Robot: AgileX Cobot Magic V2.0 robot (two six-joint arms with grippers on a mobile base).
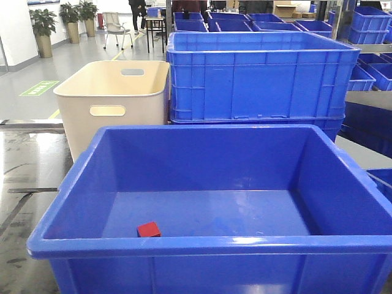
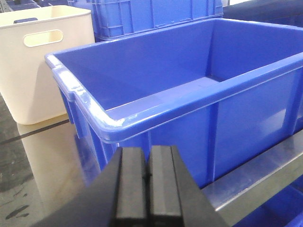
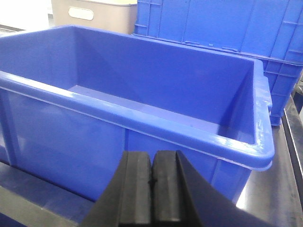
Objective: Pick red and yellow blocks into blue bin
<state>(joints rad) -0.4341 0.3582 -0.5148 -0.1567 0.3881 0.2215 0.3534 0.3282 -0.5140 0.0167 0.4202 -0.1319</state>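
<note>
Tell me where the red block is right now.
In the front-facing view, the red block lies on the floor of the blue bin, near its front wall, left of centre.

Beyond the desk [image 1: 27, 165], dark and glossy, a pale grey floor [image 1: 79, 61] runs back to a white wall [image 1: 15, 33]. Potted plants [image 1: 43, 27] line that wall, with a white chair [image 1: 116, 27] nearby. Ribbed blue crates [image 1: 257, 79] stack up at the right, a cream tub [image 1: 110, 101] beside them.
</note>
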